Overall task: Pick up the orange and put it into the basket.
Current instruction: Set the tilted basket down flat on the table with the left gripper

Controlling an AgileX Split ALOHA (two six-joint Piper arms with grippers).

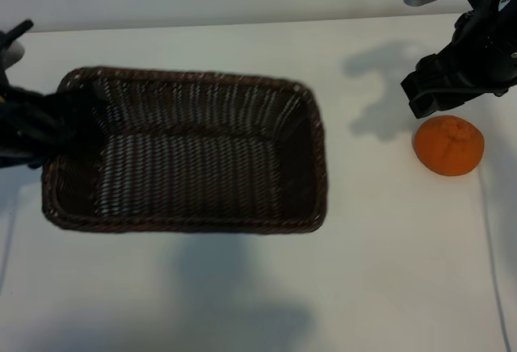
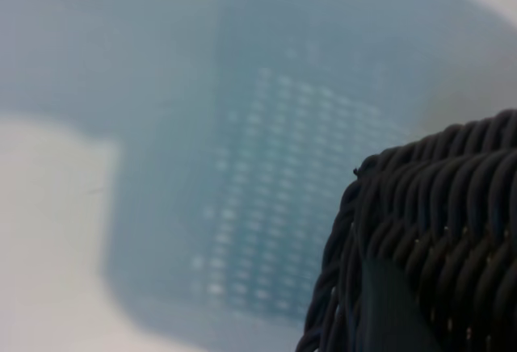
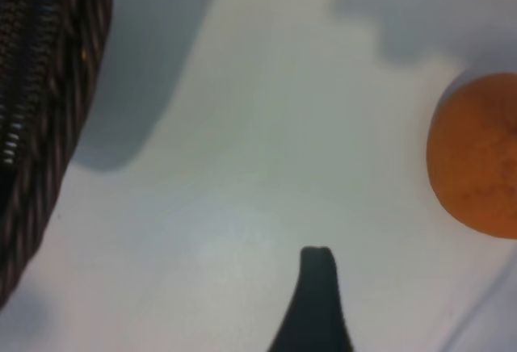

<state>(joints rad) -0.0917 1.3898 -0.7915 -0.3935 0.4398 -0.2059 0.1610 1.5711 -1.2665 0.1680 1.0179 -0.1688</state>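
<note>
A white tabletop [image 1: 242, 303] is shown from above, with a dark brown woven wicker basket [image 1: 186, 215] lying left of centre; the basket is seen to be empty, and a broad shadow is cast on the tabletop below its near rim. The orange [image 1: 449, 145] is found on the tabletop to the right of the basket, well apart from it and outside it; its puckered top is turned upward.

The left gripper [image 1: 36, 126] is placed at the basket's left end, where its dark body overlaps the braided rim; in the left wrist view a rounded corner of the basket [image 2: 420, 247] is seen close up above the tabletop and its shadow. The left fingers are pinching the rim.

The right gripper [image 1: 440, 94] is held just above and slightly left of the orange in the exterior view, without contact being visible; its fingers are spread and nothing is held between them. In the right wrist view one dark fingertip [image 3: 317, 267] is seen over bare tabletop, with the orange [image 3: 477, 154] off to one side and the basket's wall [image 3: 40, 110] at the opposite edge.
</note>
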